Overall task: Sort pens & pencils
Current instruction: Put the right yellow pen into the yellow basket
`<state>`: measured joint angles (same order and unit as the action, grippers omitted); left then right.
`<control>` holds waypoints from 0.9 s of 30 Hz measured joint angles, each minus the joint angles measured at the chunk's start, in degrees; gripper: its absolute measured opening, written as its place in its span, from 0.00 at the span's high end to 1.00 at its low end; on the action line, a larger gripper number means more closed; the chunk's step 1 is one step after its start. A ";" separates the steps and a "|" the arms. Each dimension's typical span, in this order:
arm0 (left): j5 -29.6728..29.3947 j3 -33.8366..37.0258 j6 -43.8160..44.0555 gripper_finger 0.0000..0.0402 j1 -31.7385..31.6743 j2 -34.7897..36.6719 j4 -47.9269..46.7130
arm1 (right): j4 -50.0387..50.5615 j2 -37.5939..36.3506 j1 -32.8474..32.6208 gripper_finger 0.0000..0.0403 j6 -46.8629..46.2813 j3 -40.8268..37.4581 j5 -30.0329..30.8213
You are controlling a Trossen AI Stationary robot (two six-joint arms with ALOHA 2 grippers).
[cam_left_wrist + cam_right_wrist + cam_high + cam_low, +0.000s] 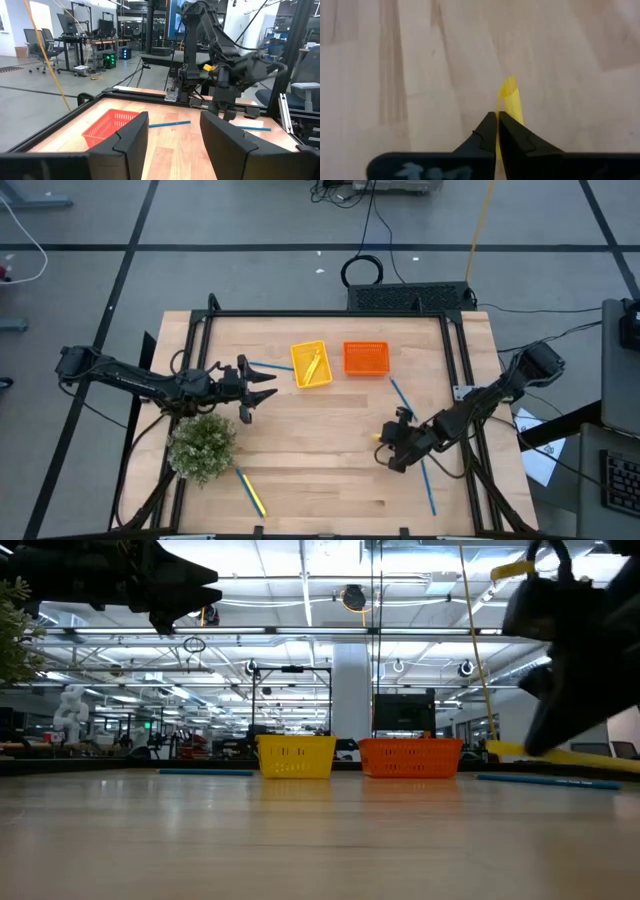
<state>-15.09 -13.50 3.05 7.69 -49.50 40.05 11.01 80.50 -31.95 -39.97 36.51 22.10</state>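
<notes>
My right gripper (388, 445) hangs over the table's right half, shut on a yellow pencil (511, 100). The low view shows that pencil (570, 754) as a nearly level stick just above the tabletop. My left gripper (265, 385) waits open and level at the left, near the yellow tray (311, 364), in which another pencil lies. The orange tray (366, 358) stands beside it. Blue pens lie flat on the wood: one (400, 392) near the orange tray, one (428, 485) by my right arm, one (265, 367) by my left gripper. A pen and a pencil (252, 492) lie side by side at the near left. My right gripper pinches the yellow pencil between its two fingertips (490, 127), coming at it slanting down from above. A short yellow length (510, 92) sticks out past the tips. In the low view the pencil looks lifted clear of the table, almost level.
A small green plant (203, 445) stands at the near left, close under my left arm. A black frame (330, 313) runs round the table's far and side edges. Bare wood lies in the middle and near the front edge.
</notes>
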 joint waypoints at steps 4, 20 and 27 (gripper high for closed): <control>0.00 0.00 0.00 0.54 0.01 0.00 0.03 | -6.40 -1.35 2.73 1.00 7.36 -0.03 1.69; 3.10 -1.77 -4.16 0.54 0.00 -19.13 17.70 | -56.88 -1.04 18.37 1.00 38.32 -3.49 -8.13; 5.32 -10.14 -8.24 0.54 0.00 -31.45 17.03 | -70.73 -1.07 20.27 1.00 38.54 -8.32 -12.39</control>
<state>-9.77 -23.64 -5.20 7.69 -80.95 57.07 -59.72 79.44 -11.68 -1.43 28.19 9.72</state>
